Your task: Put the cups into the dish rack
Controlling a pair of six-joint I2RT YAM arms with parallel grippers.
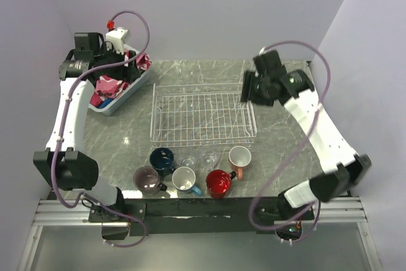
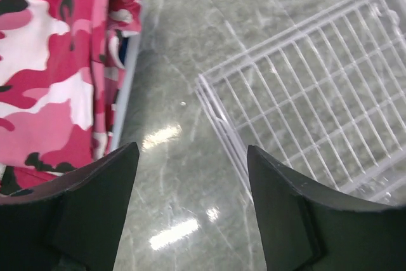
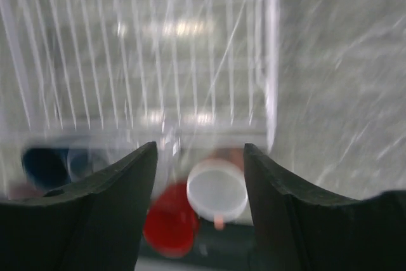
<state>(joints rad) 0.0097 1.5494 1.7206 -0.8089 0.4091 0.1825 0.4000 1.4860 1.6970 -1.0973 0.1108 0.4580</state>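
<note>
**Cups (image 1: 184, 179) on table (image 1: 285, 150), just front of rack (image 1: 203, 139)**

L gripper (image 2: 191, 150) above table by basket (image 1: 127, 96) w/ pink camo cloth (image 2: 44, 74), fingers apart, unloaded. Mid-table: rack, w/ mugs + 2 glasses (image 1: 188, 160) clustered at near side. R gripper (image 3: 200, 147) over rack's right end, fingers apart, unloaded.

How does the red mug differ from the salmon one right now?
The red mug is red inside; the salmon mug is white inside. The red mug stands in the near row, the salmon mug closer to the rack. Both stand upright outside it.
</note>
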